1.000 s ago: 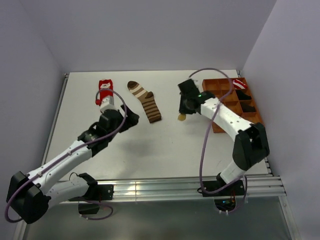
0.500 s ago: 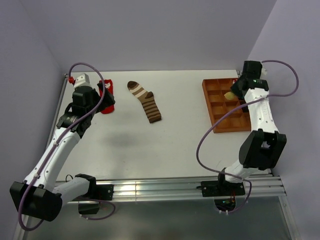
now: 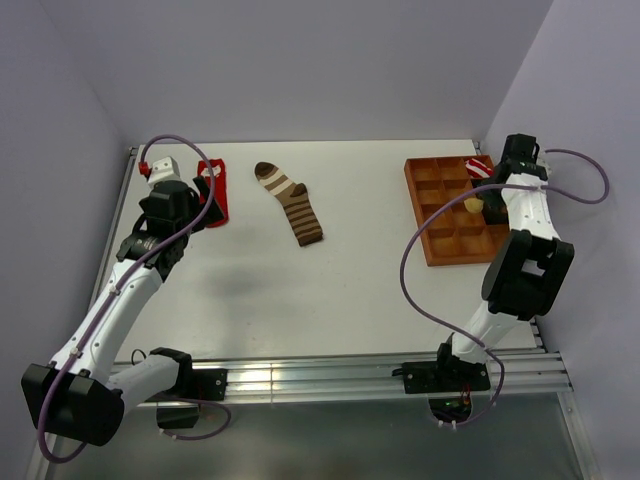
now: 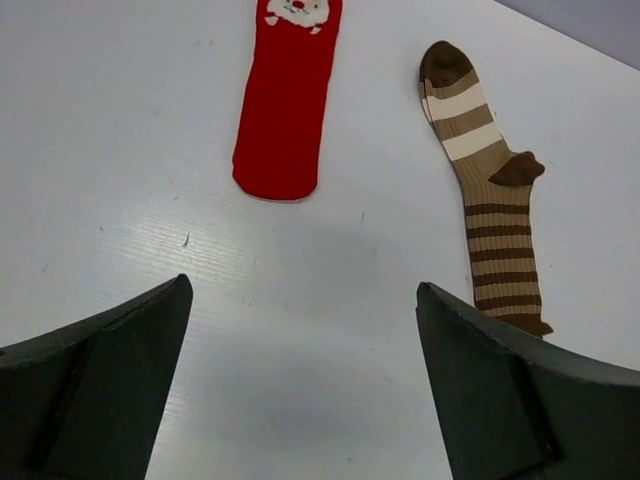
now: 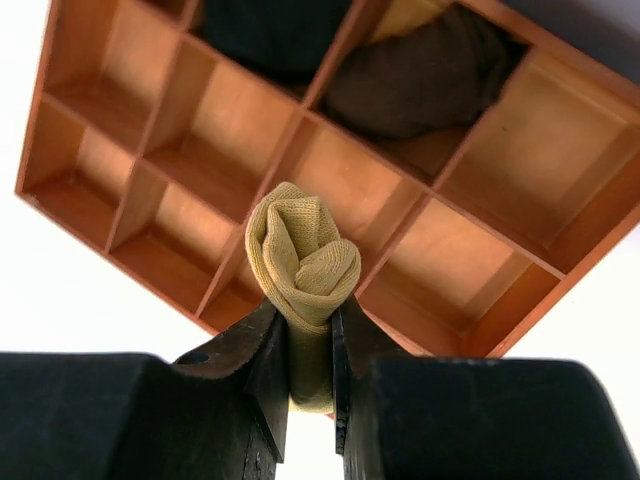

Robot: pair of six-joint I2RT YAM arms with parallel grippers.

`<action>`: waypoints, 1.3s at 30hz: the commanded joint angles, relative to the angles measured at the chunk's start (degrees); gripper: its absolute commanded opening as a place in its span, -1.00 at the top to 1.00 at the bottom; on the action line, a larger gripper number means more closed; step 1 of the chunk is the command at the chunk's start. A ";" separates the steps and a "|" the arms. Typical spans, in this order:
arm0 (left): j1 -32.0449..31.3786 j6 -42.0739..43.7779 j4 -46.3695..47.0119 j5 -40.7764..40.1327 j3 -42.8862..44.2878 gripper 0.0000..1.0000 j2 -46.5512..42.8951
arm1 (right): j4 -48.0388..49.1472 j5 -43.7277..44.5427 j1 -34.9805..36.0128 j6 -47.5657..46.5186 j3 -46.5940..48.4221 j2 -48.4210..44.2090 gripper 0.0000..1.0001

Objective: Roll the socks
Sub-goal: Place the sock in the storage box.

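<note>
White tabletop spans the pale-walled enclosure. Between the right gripper's nearly closed fingers sits the mustard-yellow sock, rolled into a tight bud and pinched by its lower end above the wooden tray at the table's far right. Beneath the roll run dividers where several vacant cells meet, so the step in hand looks like setting the roll down. Doing it well likely means centring over one cell before lowering, so the bundle does not land astride a divider, and releasing low enough that it does not spring open. Two far cells already hold dark bundles, and the tray lies close to the right wall, leaving little sideways room. The left gripper hangs spread wide and empty above bare table, with the red sock and the striped sock lying flat and apart ahead of it, open surface around both.
</note>
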 commanded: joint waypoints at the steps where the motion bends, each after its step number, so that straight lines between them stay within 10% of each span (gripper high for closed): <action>1: 0.20 1.37 1.16 -1.89 -0.22 -0.99 -1.29 | 1.71 2.18 -1.91 3.94 -2.59 -0.63 1.00; 19: 0.02 1.28 2.13 -0.58 -1.19 -0.99 -1.29 | 8.21 8.07 -10.88 7.90 -15.34 -6.34 1.00; 39: 0.28 1.90 3.00 -0.22 -1.80 -0.99 -0.15 | 9.01 1.57 -1.39 -6.69 -12.71 -3.02 1.00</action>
